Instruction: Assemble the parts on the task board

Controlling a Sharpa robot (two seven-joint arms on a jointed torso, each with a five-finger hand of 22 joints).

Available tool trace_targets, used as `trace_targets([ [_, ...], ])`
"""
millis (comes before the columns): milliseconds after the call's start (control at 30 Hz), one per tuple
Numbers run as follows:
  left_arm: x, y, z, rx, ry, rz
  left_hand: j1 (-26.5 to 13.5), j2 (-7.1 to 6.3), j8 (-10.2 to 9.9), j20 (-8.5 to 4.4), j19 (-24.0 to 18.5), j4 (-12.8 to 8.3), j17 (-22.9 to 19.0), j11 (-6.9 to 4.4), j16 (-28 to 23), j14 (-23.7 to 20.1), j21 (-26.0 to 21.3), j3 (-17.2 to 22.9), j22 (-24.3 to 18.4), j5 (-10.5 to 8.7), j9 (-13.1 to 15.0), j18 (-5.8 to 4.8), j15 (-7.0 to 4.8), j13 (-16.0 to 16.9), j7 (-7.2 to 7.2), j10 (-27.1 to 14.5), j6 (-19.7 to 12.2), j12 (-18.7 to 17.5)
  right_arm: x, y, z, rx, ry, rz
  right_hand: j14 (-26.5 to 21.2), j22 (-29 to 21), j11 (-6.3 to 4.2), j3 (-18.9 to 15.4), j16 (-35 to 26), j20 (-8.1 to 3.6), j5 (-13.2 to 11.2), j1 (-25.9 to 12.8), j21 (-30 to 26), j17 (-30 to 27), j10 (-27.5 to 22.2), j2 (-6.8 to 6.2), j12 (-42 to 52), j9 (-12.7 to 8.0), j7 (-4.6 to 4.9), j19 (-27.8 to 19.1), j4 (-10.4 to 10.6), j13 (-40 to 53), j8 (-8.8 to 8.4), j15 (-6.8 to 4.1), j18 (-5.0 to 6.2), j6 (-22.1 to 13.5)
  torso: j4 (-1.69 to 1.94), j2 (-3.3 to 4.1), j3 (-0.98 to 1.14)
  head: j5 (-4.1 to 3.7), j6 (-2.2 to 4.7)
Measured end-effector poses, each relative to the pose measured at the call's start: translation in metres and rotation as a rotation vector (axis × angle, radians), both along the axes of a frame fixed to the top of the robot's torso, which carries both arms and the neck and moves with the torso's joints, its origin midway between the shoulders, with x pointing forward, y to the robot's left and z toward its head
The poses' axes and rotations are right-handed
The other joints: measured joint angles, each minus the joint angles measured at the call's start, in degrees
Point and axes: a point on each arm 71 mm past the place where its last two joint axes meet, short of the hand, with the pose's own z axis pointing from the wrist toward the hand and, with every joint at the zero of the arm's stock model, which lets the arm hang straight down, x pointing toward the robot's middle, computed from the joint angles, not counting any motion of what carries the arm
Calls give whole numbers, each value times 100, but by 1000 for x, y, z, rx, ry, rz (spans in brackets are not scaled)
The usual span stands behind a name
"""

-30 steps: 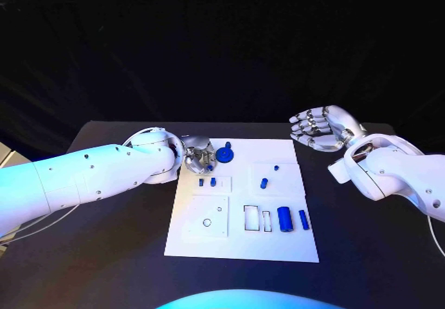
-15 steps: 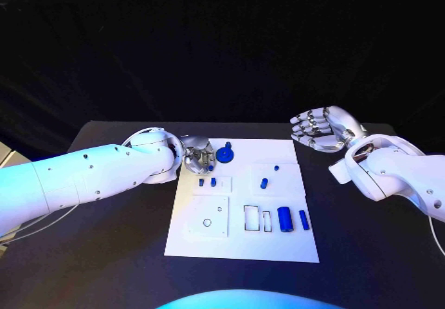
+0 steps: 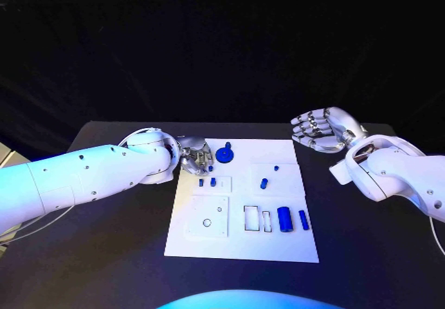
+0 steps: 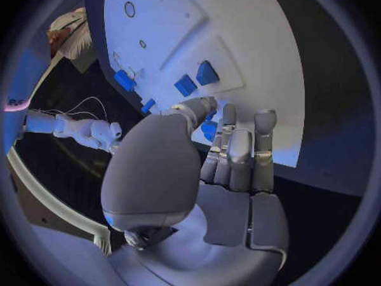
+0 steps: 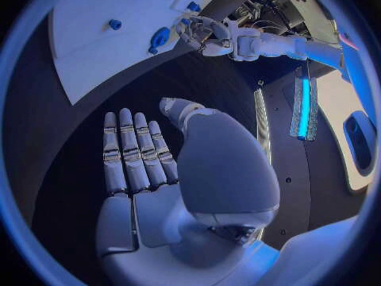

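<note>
Head view: left hand [image 3: 197, 159] at the far left corner of the white board [image 3: 243, 241], fingers curled down over the board edge, just beside a round blue knob piece [image 3: 226, 155]. Can't tell whether anything is pinched; left wrist view puts fingertips [image 4: 230, 117] right at a blue piece [image 4: 208, 129] near the board rim, contact unclear. Right hand [image 3: 319, 129] up off the black table [image 3: 371, 251], beyond the board's far right corner, well apart from it, fingers straight and side by side, palm bare, holding nothing (same in right wrist view [image 5: 151, 165]).

Outward on the board: two small blue pegs [image 3: 207, 183] on a raised square just nearer than the left hand; two more blue bits [image 3: 265, 182] on the right-hand square. Near right: blue cylinder [image 3: 285, 219] and slimmer blue bar [image 3: 303, 218] lying side by side, next to rectangular cutouts [image 3: 251, 217]. Near left: raised plate with a small round hole [image 3: 207, 223].
</note>
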Motion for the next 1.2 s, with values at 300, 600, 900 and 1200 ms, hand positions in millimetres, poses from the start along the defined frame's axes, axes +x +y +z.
trace_targets([
  [300, 5, 17, -1, 1, -9, 49, 135, 22, 138, 10, -285, 36, -463, 77, -127, -297, -358, 36, -313, 0, -5, 0, 37, 66, 139, -201, 160, 3, 3, -3, -4, -51, 30, 27, 751, -66, -181, 23, 331, -178, -214, 0, 225, 47, 419, 0, 37, 6, 63, 657, -119, 0, 77, -253, 0, 418, 0, -2, 2, 6, 11],
  [600, 11, 51, 2, -191, 24, 188, 267, 80, 333, 72, -736, -68, -1769, 229, -791, -1204, -726, 358, -620, 32, -13, -1, 146, 61, 253, -591, 407, -74, 6, 1, -11, -237, 20, 110, 2357, 381, -564, -216, 1296, -854, -470, 91, 1179, 782, 1374, 91, -81, 47, -142, 2049, -385, 9, 206, -827, 0, 1048, -11, -5, -1, -81, 88],
  [900, 6, 72, 11, -739, 172, 297, 70, 105, 465, 249, -1031, -130, -2840, 456, -2132, -1727, -1379, 210, -1034, 13, -111, -1, 313, -495, 384, -935, 331, -754, 1, 22, -27, -526, -50, 190, 2901, 1568, -719, -252, 3486, -1206, -352, 64, 2705, 2372, 1784, 64, -655, -22, -256, 2498, -395, 42, -29, -1017, 0, 1258, -15, -1, 0, -120, 151],
  [1200, -1, 79, 23, -1062, 198, 317, -61, 151, 658, 287, -938, 16, -2857, 410, -2246, -1763, -1863, -194, -1412, -16, -116, -1, 348, -623, 346, -633, 457, -842, -2, 46, -38, -698, -132, 226, 2919, 2548, -655, -29, 6084, -1125, -488, 15, 3664, 4623, 1595, -94, -802, 28, -254, 2505, -347, 17, -129, -996, 0, 1255, -10, 1, -4, -169, 196],
])
